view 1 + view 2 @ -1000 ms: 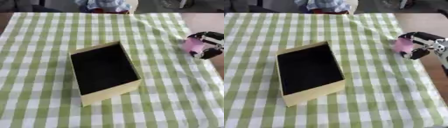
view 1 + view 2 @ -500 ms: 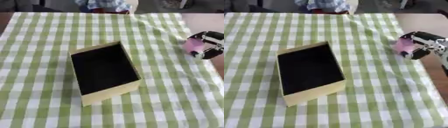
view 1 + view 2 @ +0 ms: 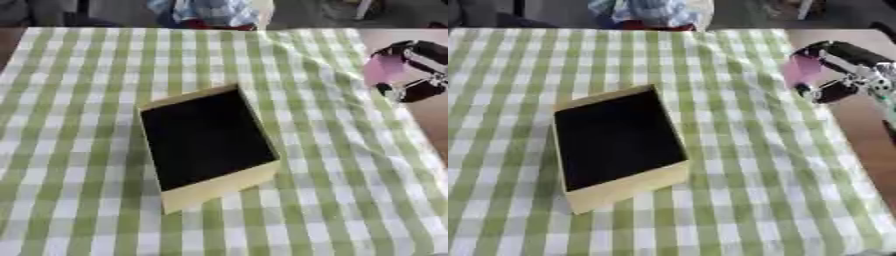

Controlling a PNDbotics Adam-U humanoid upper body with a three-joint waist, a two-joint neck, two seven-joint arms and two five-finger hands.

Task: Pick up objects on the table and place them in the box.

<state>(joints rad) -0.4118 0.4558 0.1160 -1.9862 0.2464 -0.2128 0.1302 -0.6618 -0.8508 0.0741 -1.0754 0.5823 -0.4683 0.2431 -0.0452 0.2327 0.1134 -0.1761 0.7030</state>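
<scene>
Checked cloth (image 3: 79,75) lies bare around the box (image 3: 206,140); right robot hand (image 3: 843,70) clasps a pink object (image 3: 802,70) at the table's edge.

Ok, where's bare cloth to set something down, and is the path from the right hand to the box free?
Bare cloth lies all round the yellow box: the wide left strip, the far band, the near edge. The stretch between the box and the right hand, which holds a pink object at the table's right edge, is open too. The box's dark interior looks empty. Nowhere is crowded.

green-and-white checked cloth (image 3: 87,75) covers the table; pale yellow box (image 3: 223,186) with black inside; black right hand (image 3: 837,70) around a pink object (image 3: 802,70).
</scene>
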